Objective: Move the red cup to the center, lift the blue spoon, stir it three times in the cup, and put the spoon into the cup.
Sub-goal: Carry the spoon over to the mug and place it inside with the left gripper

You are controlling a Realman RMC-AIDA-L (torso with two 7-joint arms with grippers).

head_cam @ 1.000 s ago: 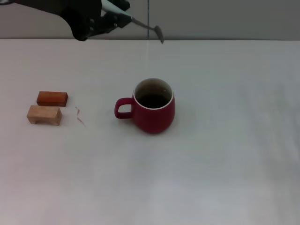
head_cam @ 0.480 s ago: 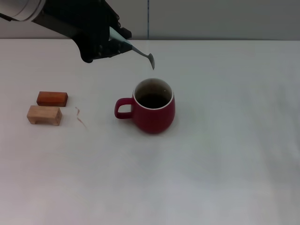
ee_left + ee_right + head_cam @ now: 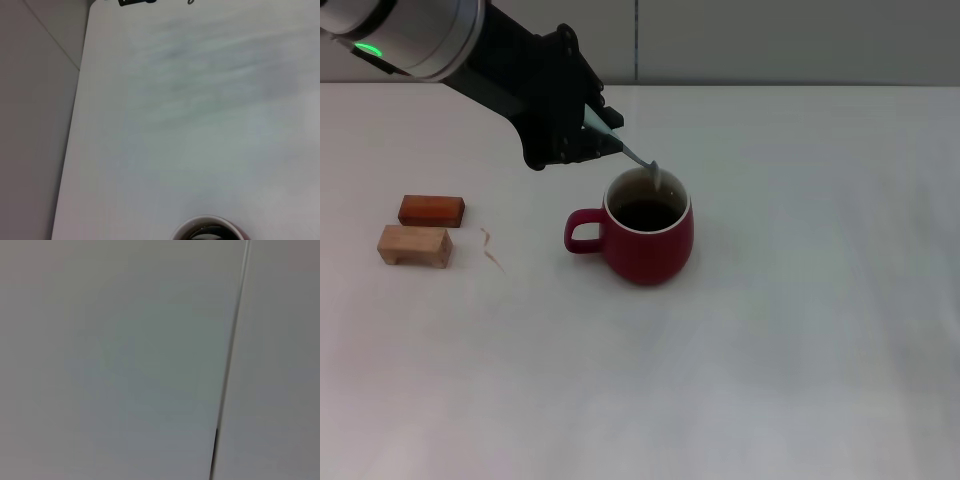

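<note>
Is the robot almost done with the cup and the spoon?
Partly. The red cup already stands mid-table. The left gripper holds the blue spoon lifted, its bowl just at the cup's rim. Whether any stirring has happened cannot be told from here. Letting the spoon go into the cup is not yet done. The right gripper is out of view.

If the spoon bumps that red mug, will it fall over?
Probably not. The rounded dark-red ceramic mug sits upright on the white table, wide and squat, so it looks steady. It likely feels heavy. The slim blue-handled metal spoon held by the left pincer seems too light to tip it.
</note>
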